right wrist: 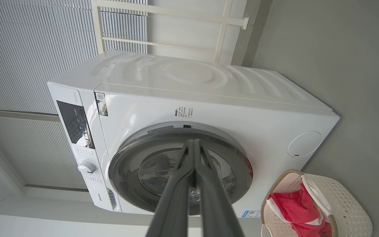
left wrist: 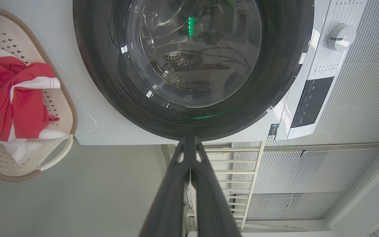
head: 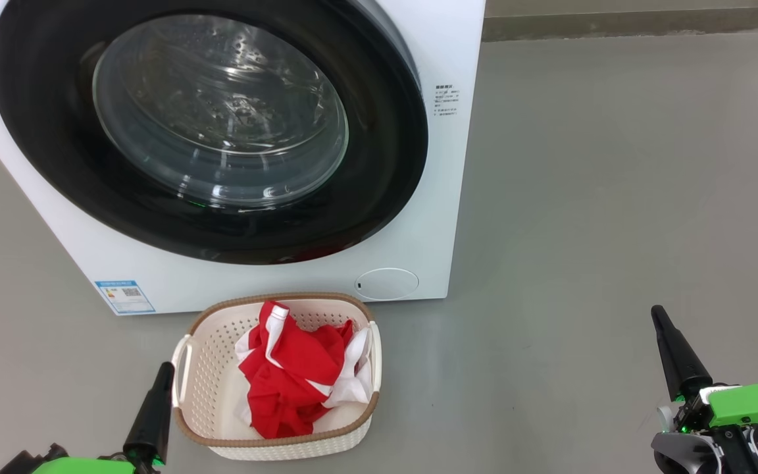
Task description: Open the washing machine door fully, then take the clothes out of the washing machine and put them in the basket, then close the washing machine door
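A white boxy front-loading washing machine (head: 267, 280) stands on grey floor (head: 616, 197), its round door (head: 43, 171) with glossy black rim and bulging clear glass shut. Before the machine sits a cream perforated plastic basket (head: 211, 375) with brown woven-look rim, holding crumpled red-and-white clothes (head: 290, 385). The left tool (head: 166, 370) and right tool (head: 658, 317), long dark fingers pressed together and empty, sit in front of the machine. The left wrist view adds the machine's white dial (left wrist: 341, 37) and dark display panel (left wrist: 312, 100); the right wrist view its smooth top (right wrist: 192, 75); the head view a blue label (head: 124, 297).
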Available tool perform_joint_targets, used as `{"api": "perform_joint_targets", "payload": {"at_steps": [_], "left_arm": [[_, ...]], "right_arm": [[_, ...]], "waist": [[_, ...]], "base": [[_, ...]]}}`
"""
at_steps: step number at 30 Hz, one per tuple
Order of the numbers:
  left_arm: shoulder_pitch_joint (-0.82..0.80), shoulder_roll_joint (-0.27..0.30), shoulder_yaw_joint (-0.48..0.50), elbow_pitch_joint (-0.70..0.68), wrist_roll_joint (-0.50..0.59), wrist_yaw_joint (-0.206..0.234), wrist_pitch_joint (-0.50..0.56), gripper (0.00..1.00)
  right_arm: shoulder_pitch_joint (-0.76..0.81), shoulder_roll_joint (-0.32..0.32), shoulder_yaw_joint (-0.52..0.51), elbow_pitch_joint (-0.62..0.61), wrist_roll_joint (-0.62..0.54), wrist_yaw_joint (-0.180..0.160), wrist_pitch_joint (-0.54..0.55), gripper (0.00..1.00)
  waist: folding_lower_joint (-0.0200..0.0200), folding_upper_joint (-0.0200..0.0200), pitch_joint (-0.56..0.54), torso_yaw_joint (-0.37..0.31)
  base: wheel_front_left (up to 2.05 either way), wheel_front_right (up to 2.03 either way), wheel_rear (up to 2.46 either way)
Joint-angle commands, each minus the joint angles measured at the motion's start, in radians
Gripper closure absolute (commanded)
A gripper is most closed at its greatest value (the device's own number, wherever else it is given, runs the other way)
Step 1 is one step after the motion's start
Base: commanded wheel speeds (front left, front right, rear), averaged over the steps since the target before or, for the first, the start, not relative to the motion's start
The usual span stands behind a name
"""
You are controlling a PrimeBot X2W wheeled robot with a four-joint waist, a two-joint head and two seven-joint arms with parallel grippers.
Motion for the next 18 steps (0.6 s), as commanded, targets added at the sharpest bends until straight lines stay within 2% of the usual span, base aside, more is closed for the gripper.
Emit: {"api": "perform_joint_targets", "payload": {"at_steps": [1, 18], "left_arm": [[-0.041, 0.009, 0.036, -0.020, 0.005, -0.007, 0.009, 1.00], [-0.041, 0.007, 0.038, -0.020, 0.006, -0.007, 0.011, 1.00]], "right_arm": [[-0.043, -0.007, 0.016, -0.024, -0.008, 0.001, 0.006, 1.00], [-0.043, -0.005, 0.013, -0.024, -0.010, 0.001, 0.008, 1.00]], "waist": [[0.0000, 0.0000, 0.000, 0.000], [0.0000, 0.0000, 0.000, 0.000]], "base": [[0.00, 0.00, 0.00], [0.00, 0.00, 0.00]]}}
